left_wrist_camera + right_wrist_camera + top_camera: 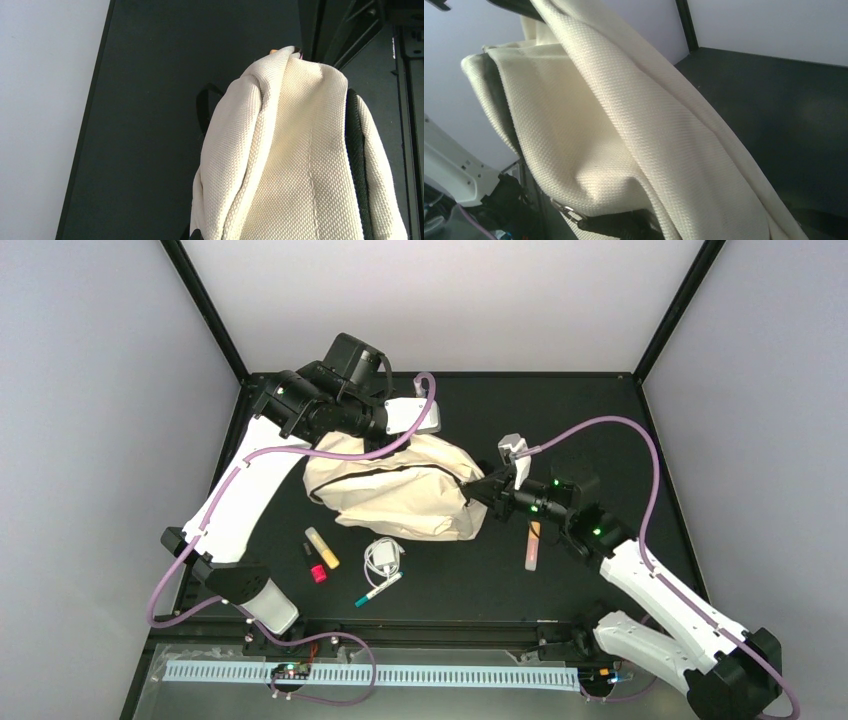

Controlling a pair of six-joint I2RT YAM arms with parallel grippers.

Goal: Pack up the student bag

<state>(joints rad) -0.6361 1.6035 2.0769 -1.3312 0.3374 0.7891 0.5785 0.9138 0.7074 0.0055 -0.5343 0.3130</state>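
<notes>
The student bag (400, 492), cream fabric with dark zipper lines, lies bunched in the middle of the black table. My left gripper (432, 428) reaches over its far top edge and is shut on the fabric. In the left wrist view the bag (295, 160) fills the centre and right of the frame and hides the fingers, with a black strap (354, 130) running down its side. My right gripper (478, 488) is at the bag's right end. In the right wrist view a dark finger (624, 225) presses into a fold of the bag (624, 130), beside a metal zipper pull (564, 210).
In front of the bag lie a yellow tube (322, 548), a small black item (305, 552), a red item (318, 573), a white charger with cable (384, 558) and a green-capped marker (377, 590). A peach tube (532, 545) lies under the right arm.
</notes>
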